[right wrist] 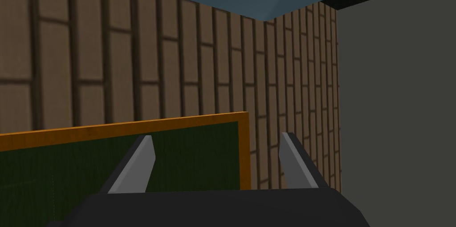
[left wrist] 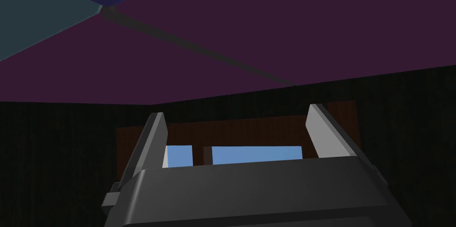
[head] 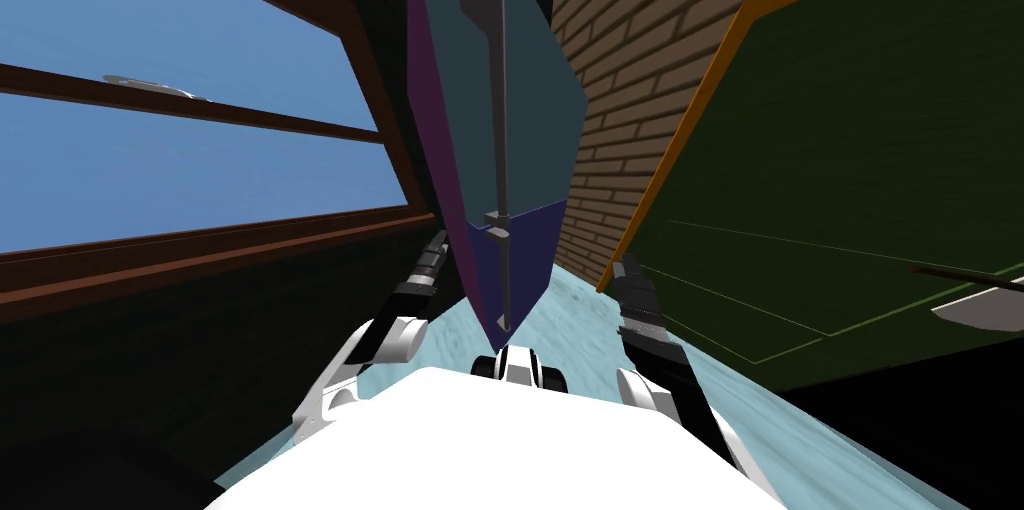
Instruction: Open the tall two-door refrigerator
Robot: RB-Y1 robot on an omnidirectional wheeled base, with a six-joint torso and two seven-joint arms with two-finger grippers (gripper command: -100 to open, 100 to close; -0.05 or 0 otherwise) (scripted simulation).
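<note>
- You are facing the tall two-door refrigerator [head: 540,104], teal-grey above, dark blue below, with a purple flank. It is standing straight ahead and close, between the blue-paned window [head: 200,164] and the brown brick wall [head: 620,84].
- Its long grey bar handles [head: 503,134] are running up near the left edge of the front, and your arms are flanking them, probably so either can reach.
- The left gripper [left wrist: 237,112] is hanging spread and empty near the purple flank.
- The right gripper [right wrist: 217,136] is likewise gaping and empty, pointing at the orange-framed green board [right wrist: 133,157].
- Judgement: neither gripper is touching a handle, so the doors are not yet being pulled.
</note>
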